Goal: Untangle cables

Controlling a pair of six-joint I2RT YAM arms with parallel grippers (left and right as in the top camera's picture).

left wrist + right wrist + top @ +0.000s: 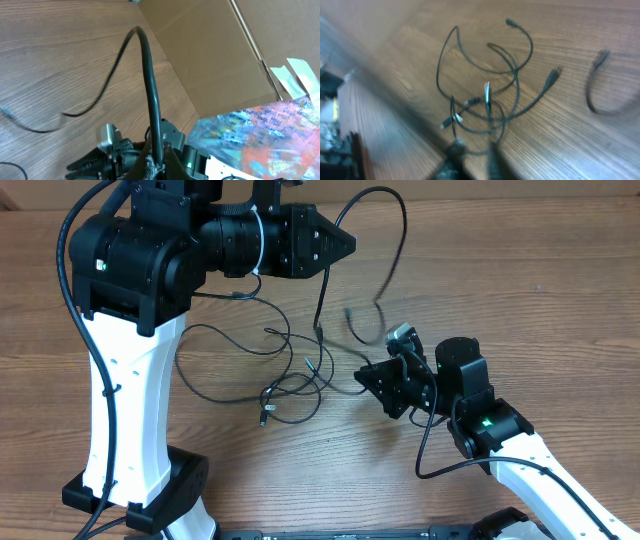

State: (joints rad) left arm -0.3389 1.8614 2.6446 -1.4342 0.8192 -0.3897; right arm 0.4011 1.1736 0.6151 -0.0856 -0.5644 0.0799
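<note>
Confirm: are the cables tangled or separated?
Tangled: the cables cross and overlap in one cluster of loops on the table.

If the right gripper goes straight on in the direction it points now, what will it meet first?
Most likely the tangled cables, lying directly ahead of the right gripper on the table; how near they are is unclear.

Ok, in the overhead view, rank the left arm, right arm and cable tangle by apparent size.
Left arm, probably inflated by nearness to the camera.
Right arm.
Cable tangle, though its spread roughly rivals the right arm's.
</note>
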